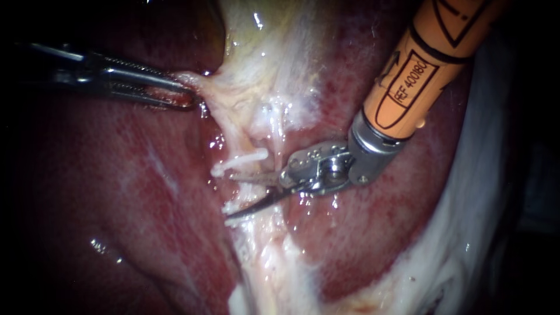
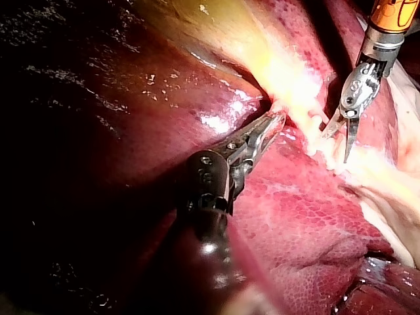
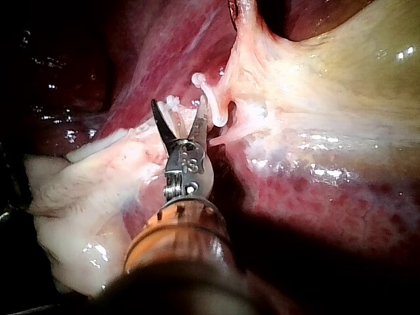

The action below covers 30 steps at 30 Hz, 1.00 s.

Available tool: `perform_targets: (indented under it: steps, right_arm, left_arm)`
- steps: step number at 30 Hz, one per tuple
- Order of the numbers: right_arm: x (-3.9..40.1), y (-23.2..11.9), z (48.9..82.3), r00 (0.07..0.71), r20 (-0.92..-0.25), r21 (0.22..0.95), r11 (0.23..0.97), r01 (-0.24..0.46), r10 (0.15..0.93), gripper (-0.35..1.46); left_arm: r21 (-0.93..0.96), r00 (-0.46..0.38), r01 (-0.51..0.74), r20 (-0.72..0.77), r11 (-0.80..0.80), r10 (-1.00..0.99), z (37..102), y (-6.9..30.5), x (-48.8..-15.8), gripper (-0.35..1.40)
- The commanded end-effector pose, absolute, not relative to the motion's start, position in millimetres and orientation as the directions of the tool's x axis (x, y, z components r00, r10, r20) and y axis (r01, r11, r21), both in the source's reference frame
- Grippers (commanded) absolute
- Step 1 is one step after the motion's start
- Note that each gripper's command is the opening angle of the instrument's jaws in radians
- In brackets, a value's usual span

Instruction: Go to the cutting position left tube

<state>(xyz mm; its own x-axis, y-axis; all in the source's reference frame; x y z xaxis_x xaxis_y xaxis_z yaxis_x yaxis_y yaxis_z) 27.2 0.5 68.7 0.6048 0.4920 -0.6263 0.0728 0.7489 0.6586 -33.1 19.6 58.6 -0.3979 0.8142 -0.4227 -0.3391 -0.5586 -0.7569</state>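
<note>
My left instrument [image 1: 185, 98] enters from the left, jaws shut on a pale flap of gallbladder tissue [image 1: 204, 87], pulling it leftward; in the left wrist view these jaws [image 2: 274, 123] pinch the same pale edge. My right instrument [image 1: 229, 196] has an orange shaft and two thin blades, open. The blades straddle a pale tube [image 1: 236, 188] between an upper white clip [image 1: 242, 158] and a lower white clip [image 1: 232, 206]. In the right wrist view the open blades [image 3: 178, 102] stand against pale strands beside a curved white clip [image 3: 218, 108]. Which tube this is I cannot tell.
Dark red liver [image 1: 116, 192] lies on both sides of the pale band. The yellowish gallbladder [image 1: 262, 41] spreads above the clips. A white fatty sheet [image 1: 466, 221] borders the right side. The right instrument also shows in the left wrist view [image 2: 342, 139].
</note>
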Motion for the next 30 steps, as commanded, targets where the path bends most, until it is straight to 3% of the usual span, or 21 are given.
perform_targets:
  steps: [1, 13, 20, 30]
  right_arm:
    - [27.2, 0.6, 68.6, 0.605, -0.627, 0.658, 0.749, 0.073, 0.491, 1.15]
    - [27.2, 0.2, 68.0, 0.605, -0.628, 0.659, 0.748, 0.078, 0.489, 1.18]
    - [27.2, -0.9, 64.6, 0.598, -0.635, 0.662, 0.743, 0.095, 0.489, 1.20]
    - [22.3, 0.2, 61.2, 0.580, -0.641, 0.660, 0.747, 0.081, 0.503, 1.20]
  left_arm:
    - [-0.757, -0.398, -0.339, -0.423, -0.559, 0.814, 58.6, 19.6, -33.1, -0.35]
    - [-0.757, -0.398, -0.339, -0.423, -0.559, 0.814, 58.6, 19.6, -33.1, -0.35]
    - [-0.757, -0.398, -0.338, -0.423, -0.559, 0.814, 58.7, 19.7, -33.0, -0.35]
    - [-0.757, -0.399, -0.338, -0.423, -0.559, 0.814, 58.7, 19.7, -32.9, -0.35]
